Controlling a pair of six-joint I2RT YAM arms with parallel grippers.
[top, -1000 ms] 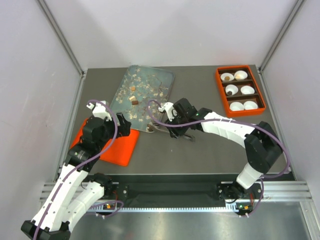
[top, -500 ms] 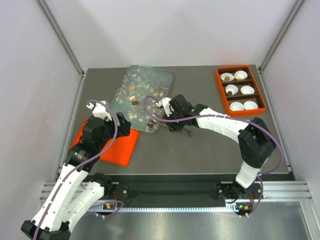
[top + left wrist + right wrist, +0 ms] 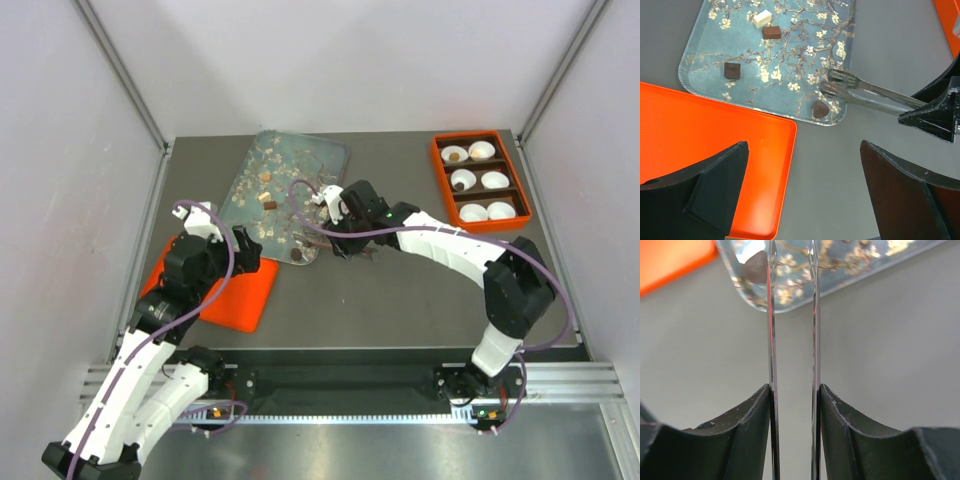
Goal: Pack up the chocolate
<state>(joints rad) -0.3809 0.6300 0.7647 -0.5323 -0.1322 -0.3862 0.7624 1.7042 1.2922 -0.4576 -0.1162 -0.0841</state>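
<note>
Left gripper (image 3: 800, 195) hangs with fingers wide apart over the edge of a flat orange tray (image 3: 715, 130) on the grey surface (image 3: 400, 300). Its wrist view picks out what the overhead blurs: chocolate (image 3: 820, 108) lumps scattered on the blossom-patterned blue tray (image 3: 790, 55), one dark piece at the near rim just beside the tips of the metal tongs (image 3: 875, 95). Centre, the right gripper (image 3: 792, 390) is clamped on those tongs; its own camera shows the blades slightly apart, the dark lump just left of them. Far right, seen whole only from above, an orange box (image 3: 465, 137) holds six white paper cups (image 3: 495, 180), some carrying chocolate.
</note>
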